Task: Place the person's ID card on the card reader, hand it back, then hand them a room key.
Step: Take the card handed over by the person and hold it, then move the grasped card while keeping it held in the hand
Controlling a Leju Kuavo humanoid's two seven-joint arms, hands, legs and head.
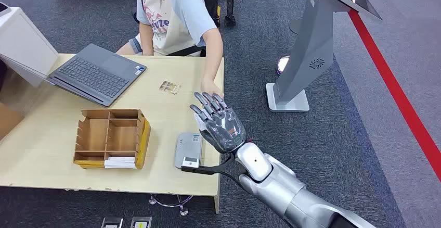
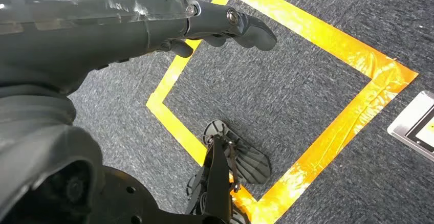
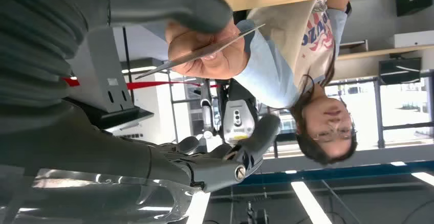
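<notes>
Card [image 3: 204, 51] pinched in person's hand [image 3: 207, 50], just beside right hand [image 1: 218, 121]

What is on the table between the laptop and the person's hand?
In the head view, a small clear plastic stand sits on the table between the laptop and the person's hand.

Bright even light, sharp frames

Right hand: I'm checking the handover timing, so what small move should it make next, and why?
Probably ease the right hand a little toward the person's hand and close its fingers on the card. In the right wrist view the person holds the thin card out between the robot's thumb and fingers, which are apart and seem not yet touching it. The card reader waits on the table.
</notes>
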